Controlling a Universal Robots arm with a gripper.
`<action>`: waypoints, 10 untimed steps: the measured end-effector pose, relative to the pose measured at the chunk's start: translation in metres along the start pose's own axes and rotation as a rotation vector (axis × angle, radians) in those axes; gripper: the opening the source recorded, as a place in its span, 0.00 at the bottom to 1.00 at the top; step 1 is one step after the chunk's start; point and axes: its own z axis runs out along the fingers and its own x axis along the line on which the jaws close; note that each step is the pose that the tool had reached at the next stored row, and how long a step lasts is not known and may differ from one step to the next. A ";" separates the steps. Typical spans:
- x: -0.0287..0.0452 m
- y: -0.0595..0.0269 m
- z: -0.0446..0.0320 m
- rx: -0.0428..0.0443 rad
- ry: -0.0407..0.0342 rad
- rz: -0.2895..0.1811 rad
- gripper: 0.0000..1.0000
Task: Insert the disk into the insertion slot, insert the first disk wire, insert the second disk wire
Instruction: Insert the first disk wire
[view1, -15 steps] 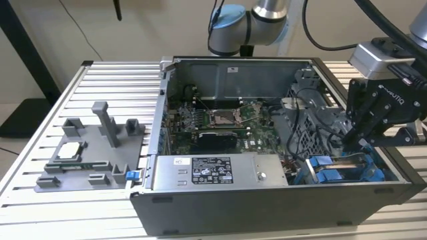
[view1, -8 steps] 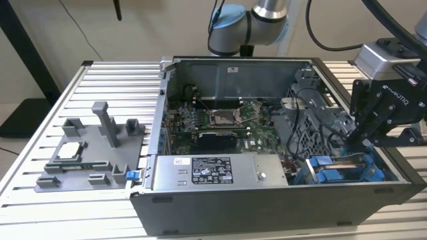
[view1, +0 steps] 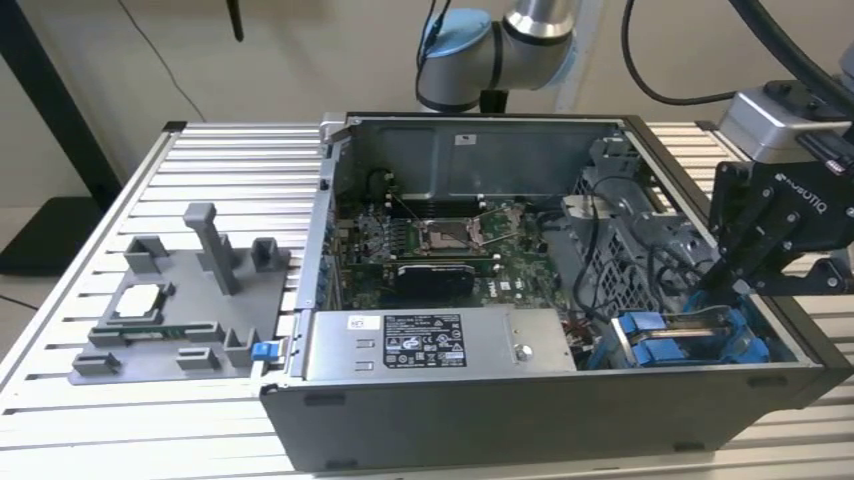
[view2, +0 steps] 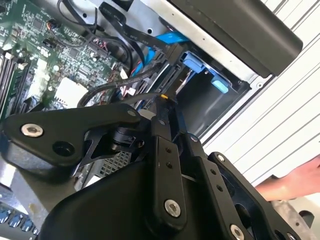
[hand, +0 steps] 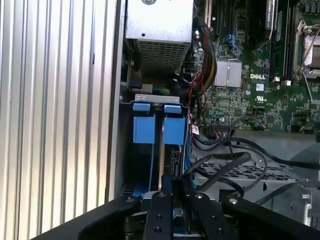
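Though black wires (hand: 225, 165) crowd the bay, the disk (hand: 174, 131) sits slotted inside the computer case (view1: 534, 410); pincer (view1: 727, 285) just over it, tips pressed together.

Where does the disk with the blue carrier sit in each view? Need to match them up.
Exterior view: the disk in the case's near corner, exterior view's right.
Second wrist view: its blue carrier beside the case wall.
First wrist view: blue carrier beside the case wall.
Shared landmark: green motherboard.
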 end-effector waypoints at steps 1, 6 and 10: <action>0.0001 -0.0004 0.0005 -0.0001 -0.0004 0.003 0.00; 0.0002 -0.0008 0.0028 0.0007 -0.0089 0.029 0.00; 0.0002 -0.0010 0.0035 0.0016 -0.0311 0.045 0.00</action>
